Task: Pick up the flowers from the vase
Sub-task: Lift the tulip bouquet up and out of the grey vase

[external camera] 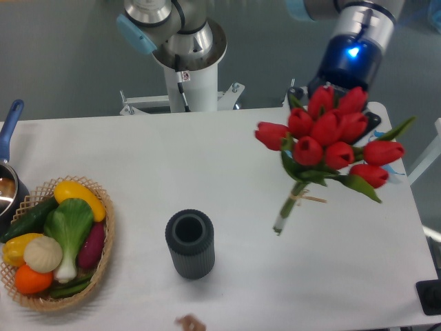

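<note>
The flowers, a bunch of red tulip buds with green leaves and tied stems, hang tilted in the air over the right side of the table, stem ends pointing down-left. My gripper, with a blue light on its body, comes down from the top right behind the buds. Its fingers are hidden by the blooms, and it holds the bunch near the heads. The vase, a dark grey ribbed cylinder, stands upright and empty at the table's front centre, well left of the stems.
A wicker basket of vegetables sits at the front left, with a pan with a blue handle behind it at the left edge. The arm's white base stands at the back. A small brown scrap lies at the front edge.
</note>
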